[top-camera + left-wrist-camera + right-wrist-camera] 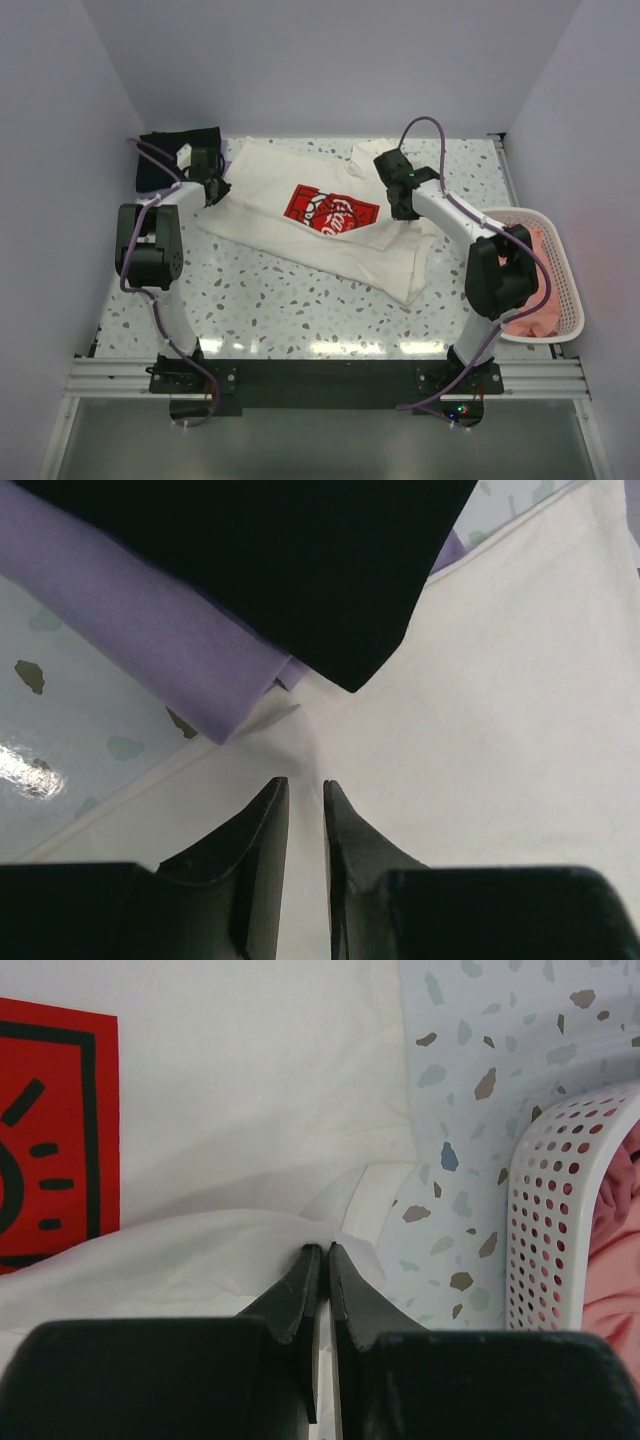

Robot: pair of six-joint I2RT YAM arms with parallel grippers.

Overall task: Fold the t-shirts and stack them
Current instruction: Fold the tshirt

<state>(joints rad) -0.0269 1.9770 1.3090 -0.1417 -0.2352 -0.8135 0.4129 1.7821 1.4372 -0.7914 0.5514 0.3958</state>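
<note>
A cream-white t-shirt (pixel 300 235) with a red square chest print (pixel 330 210) lies spread slantwise across the table. My left gripper (pixel 215 190) hovers over its left edge; in the left wrist view its jaws (pixel 305 785) stand slightly apart over the white cloth (pixel 480 710), with nothing between them. A black tee (pixel 300 560) lies on a pale lavender one (pixel 150 630) just beyond it, at the far left (pixel 170 150). My right gripper (pixel 403 205) is shut on a raised fold of the white shirt (pixel 200 1250), right of the print (pixel 50 1130).
A white perforated plastic basket (pixel 563 290) stands at the table's right edge, holding a salmon-pink tee (pixel 535 310). In the right wrist view its wall (pixel 540 1220) is close to the right of my fingers. Walls enclose the speckled table (pixel 300 310).
</note>
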